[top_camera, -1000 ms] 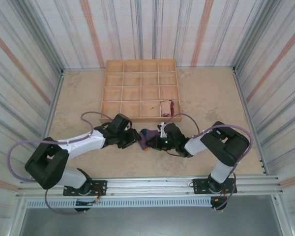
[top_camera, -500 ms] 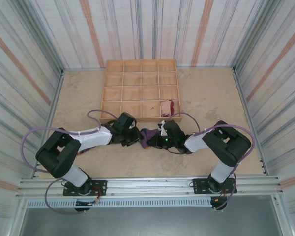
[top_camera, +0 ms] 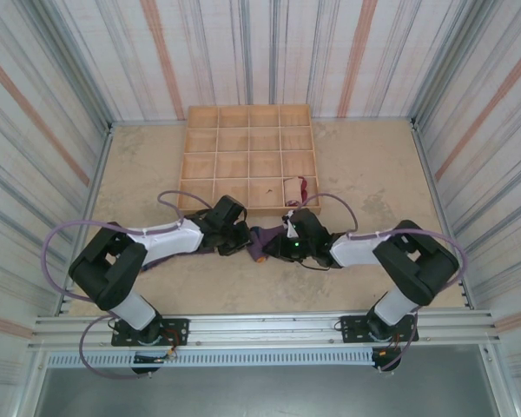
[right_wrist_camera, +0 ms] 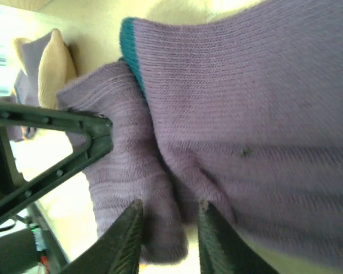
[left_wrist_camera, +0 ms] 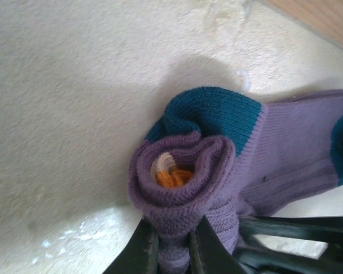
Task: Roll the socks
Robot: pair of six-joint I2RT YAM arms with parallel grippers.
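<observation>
Jaws of left gripper [left_wrist_camera: 174, 225] clamped on rolled end of purple sock [left_wrist_camera: 286, 148], orange cuff at the roll's core. Sock lies just before the tray's [top_camera: 248, 108] near edge, about mid-width, between both grippers. Right gripper [right_wrist_camera: 170, 204] jaws parted, straddling the sock's flat part. Cream sock [top_camera: 292, 188] sits in the tray's near-right compartment.

Bright, even light; soft shadow around the purple sock [left_wrist_camera: 206, 171].
</observation>
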